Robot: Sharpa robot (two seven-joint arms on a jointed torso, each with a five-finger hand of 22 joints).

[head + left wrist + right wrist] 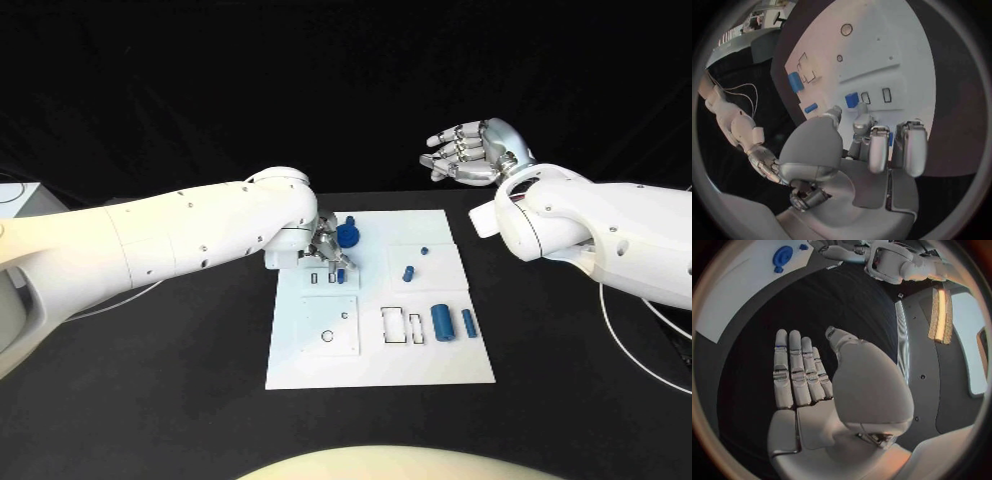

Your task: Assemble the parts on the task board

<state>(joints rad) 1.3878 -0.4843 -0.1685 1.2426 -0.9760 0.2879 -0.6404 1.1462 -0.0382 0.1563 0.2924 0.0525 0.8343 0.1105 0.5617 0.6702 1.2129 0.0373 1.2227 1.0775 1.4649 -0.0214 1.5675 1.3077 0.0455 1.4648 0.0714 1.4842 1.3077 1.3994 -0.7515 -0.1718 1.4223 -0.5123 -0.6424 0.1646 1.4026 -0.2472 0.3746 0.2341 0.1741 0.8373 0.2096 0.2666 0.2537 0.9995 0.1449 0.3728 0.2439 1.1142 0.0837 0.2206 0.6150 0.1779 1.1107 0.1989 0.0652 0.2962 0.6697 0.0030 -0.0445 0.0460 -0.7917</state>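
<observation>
White task board (pixel 433 370) carries about six blue parts (pixel 443 325); left hand (pixel 320 255) hides its grasp, unclear; right hand (pixel 473 152) open, empty.

Blue parts (pixel 444 324) lie on white task board (pixel 379 366)

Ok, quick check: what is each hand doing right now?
Left hand: down over the task board near a round blue part; whether it holds anything cannot be told.
Right hand: open, raised, holding nothing.
</observation>
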